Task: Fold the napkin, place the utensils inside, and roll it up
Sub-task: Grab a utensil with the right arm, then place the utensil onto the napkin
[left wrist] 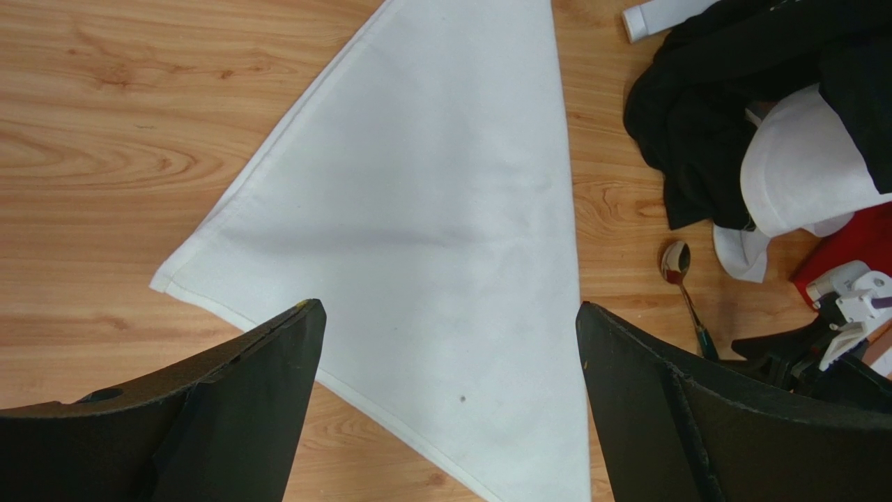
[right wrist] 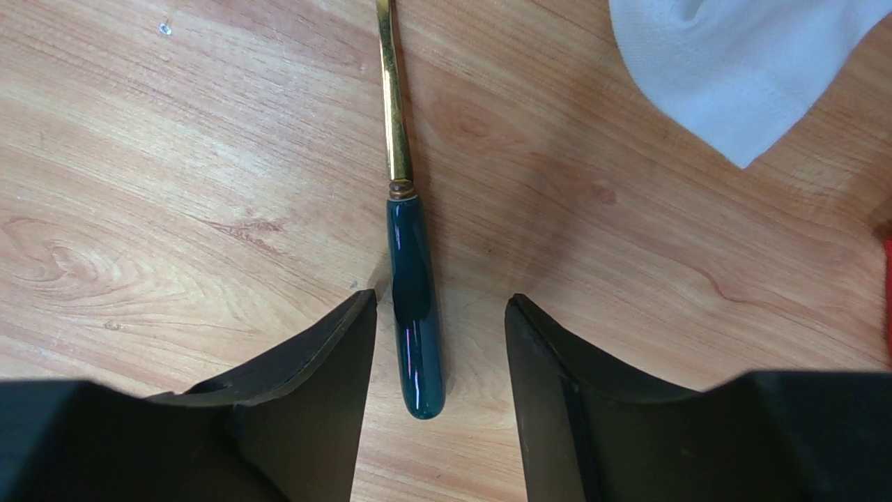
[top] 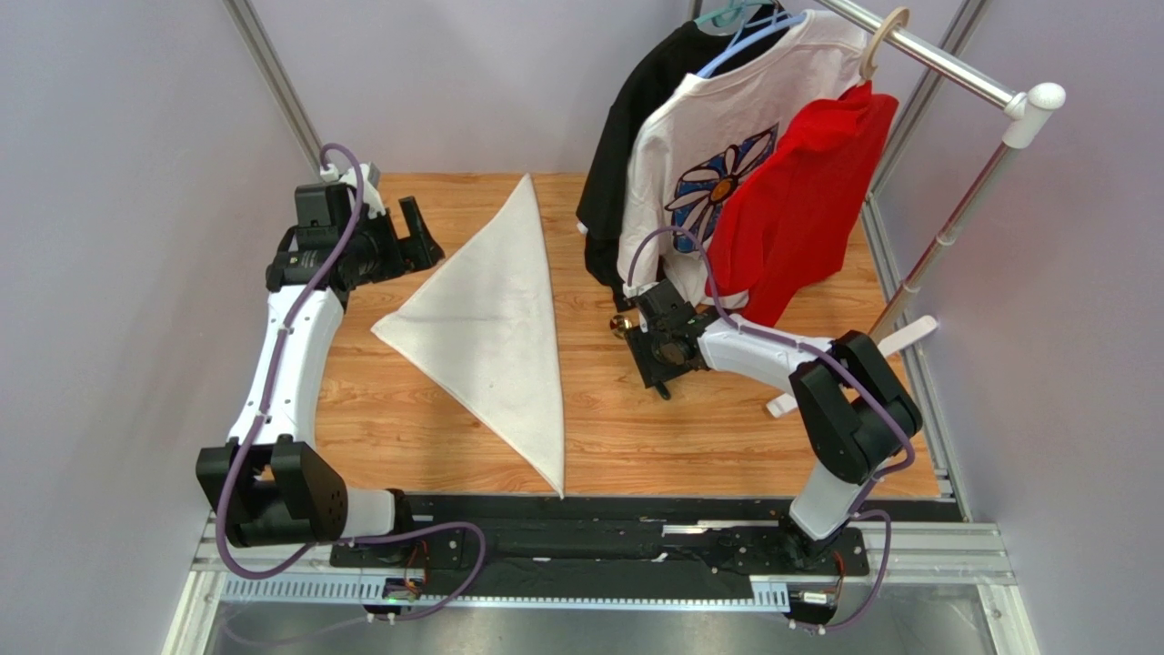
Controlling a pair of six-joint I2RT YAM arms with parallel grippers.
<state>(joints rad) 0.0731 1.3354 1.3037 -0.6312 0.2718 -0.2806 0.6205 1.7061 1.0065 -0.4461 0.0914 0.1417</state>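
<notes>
The white napkin (top: 492, 314) lies flat on the wooden table, folded into a long triangle; the left wrist view shows it too (left wrist: 440, 209). My left gripper (top: 421, 235) hovers over its left corner, open and empty (left wrist: 450, 309). The spoon (left wrist: 691, 309) lies on the wood right of the napkin, its gold bowl (top: 622, 324) toward the hanging clothes. My right gripper (top: 653, 352) is low over the spoon's dark teal handle (right wrist: 414, 314). It is open (right wrist: 441, 296), one finger on each side of the handle: the left one close to it, the right one with a gap.
A clothes rack (top: 957, 68) stands at the back right with a black shirt (top: 642, 123), a white flower-print T-shirt (top: 711, 164) and a red shirt (top: 806, 205) hanging down to the table. A white hem (right wrist: 733, 73) hangs just beyond the spoon.
</notes>
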